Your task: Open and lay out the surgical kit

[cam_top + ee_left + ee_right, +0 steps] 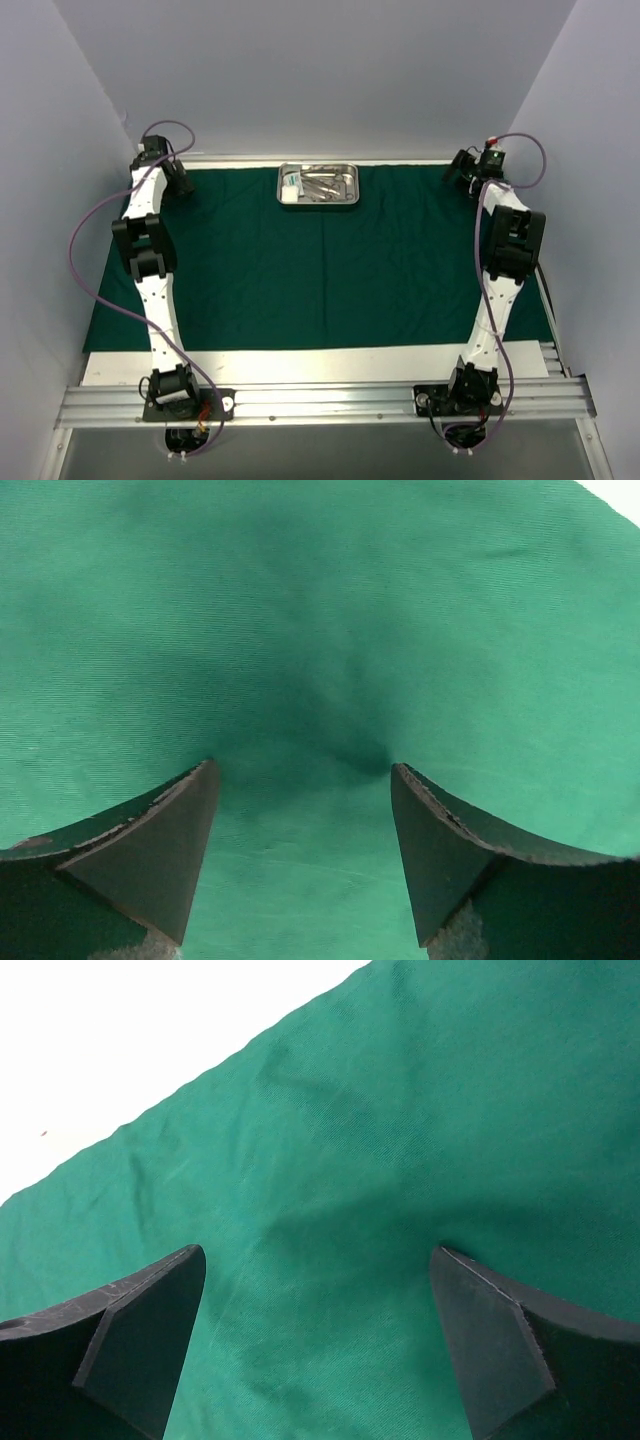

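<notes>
Left gripper (302,768) spread above drape (300,600), tray (319,203) lying lengthwise left-right

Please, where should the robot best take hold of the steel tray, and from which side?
Probably the right short wall of the steel tray, pinched from above by the right gripper, one finger inside, one outside. The tray lies flat on the drape with a low raised rim, and white items crowd its left end.

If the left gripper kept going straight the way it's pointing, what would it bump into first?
The green cloth. The left gripper points down at it with its jaws open and nothing in between, as far as the wrist view shows. How near it is I cannot tell.
</notes>
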